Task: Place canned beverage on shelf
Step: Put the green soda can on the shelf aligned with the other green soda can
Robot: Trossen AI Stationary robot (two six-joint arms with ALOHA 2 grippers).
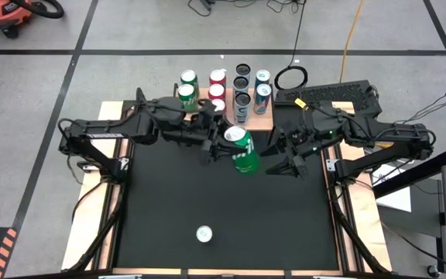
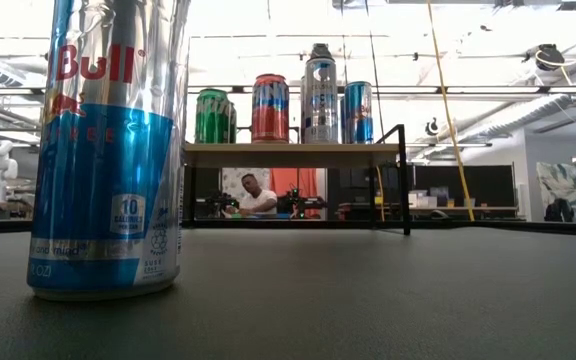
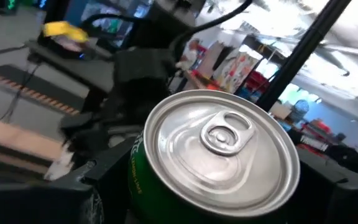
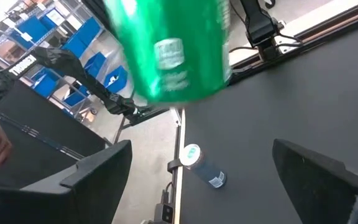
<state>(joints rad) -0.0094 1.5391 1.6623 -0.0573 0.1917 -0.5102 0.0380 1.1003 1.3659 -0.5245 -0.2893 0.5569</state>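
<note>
High view shows my left gripper (image 1: 221, 147) pinching the green can (image 1: 242, 149) just before the shelf (image 1: 267, 118), right gripper (image 1: 283, 167) spread beside it; slick, dentable, so I'd grip mid-body.

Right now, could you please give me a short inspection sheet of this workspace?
Surface: black table, mostly bare.
Job's things: green can tilted in mid-air; shelf at the far edge already carries several cans.
Clutter: one blue-and-silver Red Bull can standing alone near the front edge.
Grippers: left claw holds the green can; right claw open beside it, not touching.
Cables: yellow cable and black cable coil on the floor behind.
Surroundings: seated person beyond the table.
</note>
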